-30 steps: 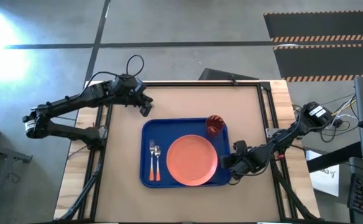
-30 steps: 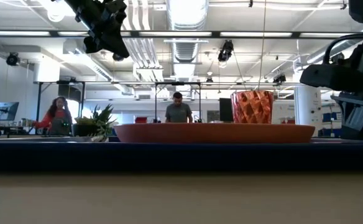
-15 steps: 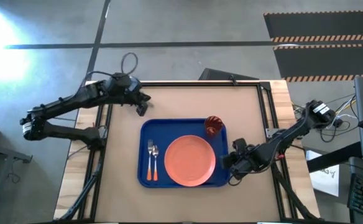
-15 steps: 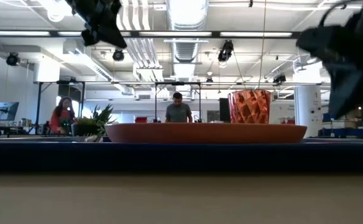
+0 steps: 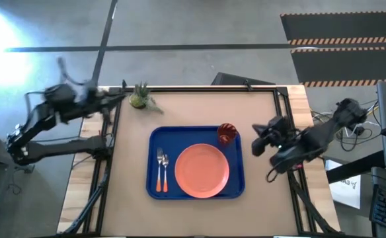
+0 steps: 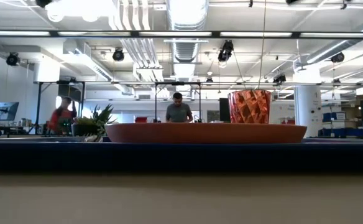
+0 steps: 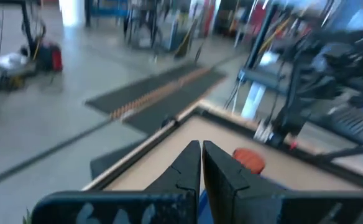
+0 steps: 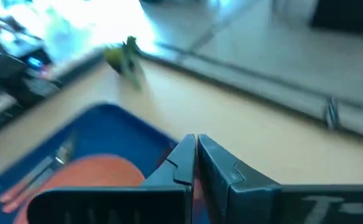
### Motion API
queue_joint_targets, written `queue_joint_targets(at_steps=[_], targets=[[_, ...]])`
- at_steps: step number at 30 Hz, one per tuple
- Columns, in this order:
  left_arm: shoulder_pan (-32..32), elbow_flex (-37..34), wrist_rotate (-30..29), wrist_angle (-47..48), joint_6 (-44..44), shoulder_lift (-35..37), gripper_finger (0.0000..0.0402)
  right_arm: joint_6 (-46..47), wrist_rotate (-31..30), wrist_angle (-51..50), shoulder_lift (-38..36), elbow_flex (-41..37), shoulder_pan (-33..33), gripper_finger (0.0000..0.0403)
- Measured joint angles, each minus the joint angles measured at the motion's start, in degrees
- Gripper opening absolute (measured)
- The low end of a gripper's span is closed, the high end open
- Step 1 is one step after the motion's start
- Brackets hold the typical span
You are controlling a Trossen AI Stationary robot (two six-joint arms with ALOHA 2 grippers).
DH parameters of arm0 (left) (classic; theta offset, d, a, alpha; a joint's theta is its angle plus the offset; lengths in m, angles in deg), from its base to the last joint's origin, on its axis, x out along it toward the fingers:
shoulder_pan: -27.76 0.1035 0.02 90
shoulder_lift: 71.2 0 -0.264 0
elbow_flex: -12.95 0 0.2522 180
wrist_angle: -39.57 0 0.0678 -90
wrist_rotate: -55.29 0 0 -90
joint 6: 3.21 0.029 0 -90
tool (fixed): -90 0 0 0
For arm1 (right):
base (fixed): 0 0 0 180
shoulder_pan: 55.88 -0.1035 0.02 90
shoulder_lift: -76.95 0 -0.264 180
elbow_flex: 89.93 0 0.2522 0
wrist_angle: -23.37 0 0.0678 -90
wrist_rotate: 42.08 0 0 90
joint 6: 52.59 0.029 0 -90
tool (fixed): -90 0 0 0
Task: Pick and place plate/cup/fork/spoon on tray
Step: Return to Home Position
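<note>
Right gripper [image 5: 258,140] closed empty beside tray [image 5: 154,139], left gripper [image 7: 201,163] closed, people behind table [image 5: 259,106]

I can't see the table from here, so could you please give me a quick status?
Left gripper and right gripper shut, empty, off the tray. Plate, cup, fork, spoon on it. Nothing blocking.

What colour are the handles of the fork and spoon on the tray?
Orange, on both the fork and the spoon; clearest in the high view.
</note>
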Motion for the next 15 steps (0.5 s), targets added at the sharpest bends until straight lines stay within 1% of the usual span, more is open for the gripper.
queue_joint_targets(at_steps=[3, 7, 8, 12, 13, 15], targets=[[-0.3, -1.6, 0.4, -0.1, -0.1, 5.8, 0.0000, -14.4, -2.7, 7.5, -4.1, 1.4, 0.0, 0.0008], [-0.2, -5.3, 2.0, 0.1, -1.0, 12.5, 0.0000, -33.7, -2.6, 19.9, -9.9, 1.5, 0.0, 0.0008], [-0.2, -6.3, 2.4, 0.3, -2.1, 13.7, 0.0000, -38.3, -1.7, 23.0, -11.2, 1.4, 0.0, 0.0008], [-0.2, -10.4, 4.1, -0.1, -4.9, 18.6, 0.0000, -53.5, 5.3, 34.3, -15.9, 0.6, 0.0, 0.0008], [-0.2, -11.3, 5.3, -0.2, -5.0, 19.4, 0.0000, -57.2, 8.1, 37.2, -16.8, 0.3, 0.0, 0.0008], [-0.2, -13.3, 9.2, -1.0, -5.0, 20.9, 0.0000, -64.3, 16.0, 43.1, -18.8, -0.6, 0.0, 0.0008]])
